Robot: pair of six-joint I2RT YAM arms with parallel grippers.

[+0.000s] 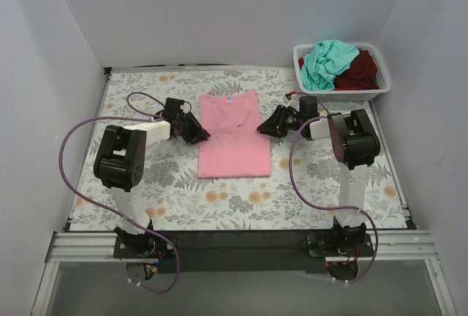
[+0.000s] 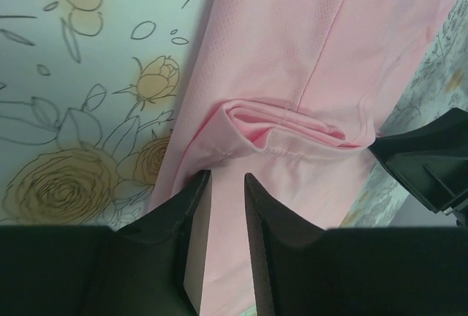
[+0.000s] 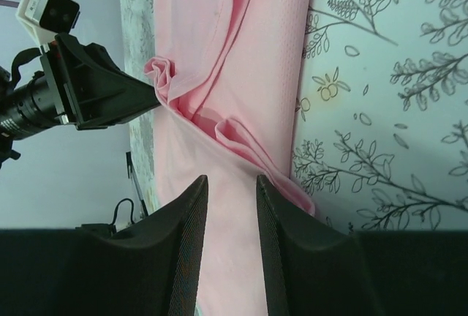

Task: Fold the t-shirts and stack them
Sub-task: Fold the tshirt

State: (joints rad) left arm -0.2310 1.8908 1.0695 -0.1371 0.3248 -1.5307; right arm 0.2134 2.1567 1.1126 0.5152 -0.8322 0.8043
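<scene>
A light pink t-shirt [image 1: 232, 144] lies flat on the flowered table cloth with its sleeves folded in and its neck label at the far end. My left gripper [image 1: 200, 134] is at the shirt's left edge and my right gripper [image 1: 262, 127] at its right edge, both at mid-length. In the left wrist view the left gripper [image 2: 227, 175] is narrowly open over pink cloth, with a bunched fold [image 2: 281, 127] just past the tips. In the right wrist view the right gripper [image 3: 230, 178] is narrowly open, with a similar fold [image 3: 245, 137] ahead. A teal t-shirt [image 1: 325, 64] and a dark red t-shirt [image 1: 362, 71] lie in the basket.
The white slatted basket [image 1: 380, 88] stands at the back right corner. White walls close in the left, back and right sides. The flowered cloth [image 1: 146, 184] covers the table; purple cables loop beside both arms.
</scene>
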